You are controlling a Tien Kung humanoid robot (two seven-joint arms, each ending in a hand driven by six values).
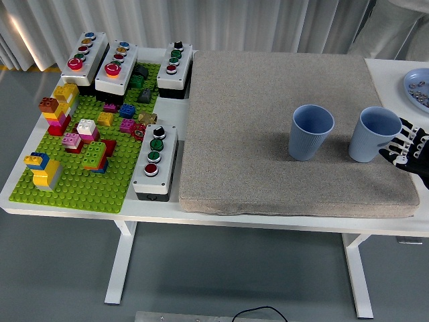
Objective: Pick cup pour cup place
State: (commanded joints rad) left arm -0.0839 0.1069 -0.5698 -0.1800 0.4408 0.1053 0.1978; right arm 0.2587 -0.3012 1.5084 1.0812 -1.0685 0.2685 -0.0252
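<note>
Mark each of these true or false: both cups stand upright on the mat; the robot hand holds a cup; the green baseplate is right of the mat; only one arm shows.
1. Both cups, left cup and right cup, stand upright on the mat: true.
2. The right robot hand holds a cup: false; its fingers are spread beside the right cup.
3. The green baseplate is right of the mat: false; it lies left.
4. Only one arm shows: true.

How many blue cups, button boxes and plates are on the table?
Blue cups: 2, the left cup and the right cup by the right robot hand
Button boxes: 4
Plates: 1, a blue plate at the right edge
Total: 7
</note>
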